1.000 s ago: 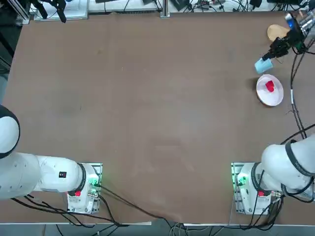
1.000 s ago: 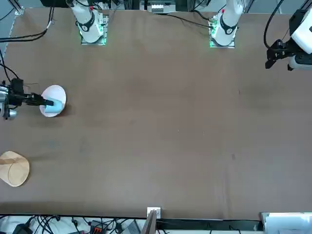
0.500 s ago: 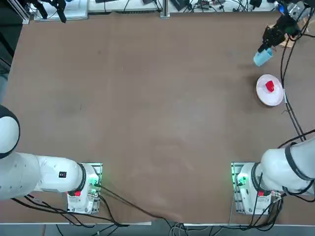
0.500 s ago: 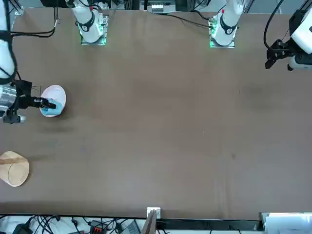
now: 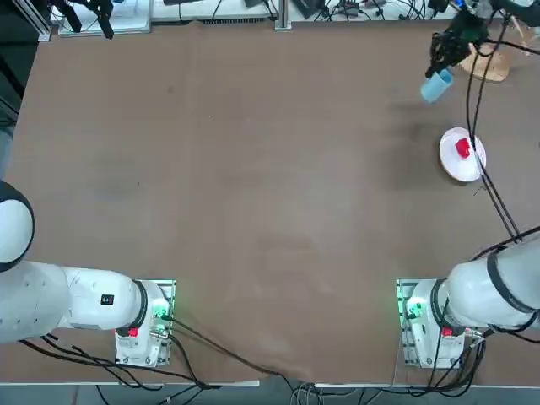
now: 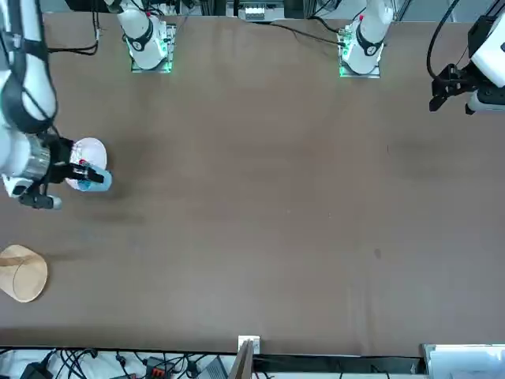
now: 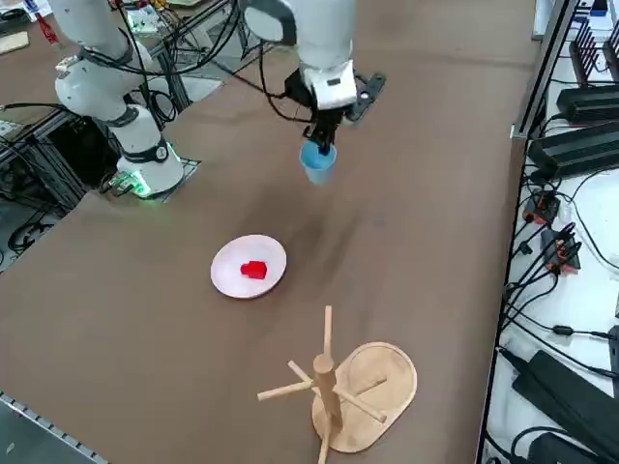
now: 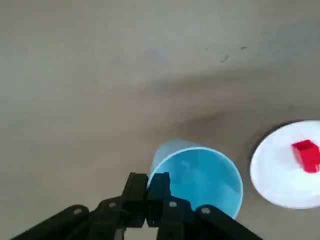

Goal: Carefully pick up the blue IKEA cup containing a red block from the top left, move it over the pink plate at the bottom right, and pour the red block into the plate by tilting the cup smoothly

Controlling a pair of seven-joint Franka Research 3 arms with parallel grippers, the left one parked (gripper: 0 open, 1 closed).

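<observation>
brown table (image 5: 253, 169) — pink plate (image 5: 462, 160), wooden rack (image 7: 348, 387)

Just a wooden mug tree (image 7: 334, 394) standing upright on its oval base near the corner of the brown surface (image 5: 253, 169), cables (image 7: 556, 251) along the edge.

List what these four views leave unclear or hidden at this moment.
- Plate, front view: its near part is covered by the cup and right claw; the block there is barely a speck.
- Plate, wrist view: cut by the picture's edge.
- Cup's rim under the claw's fingers, wrist view: hidden by them.
- Wooden rack, top view: partly crossed by arm and cables.
- Block: its exact shape is too small to tell.
</observation>
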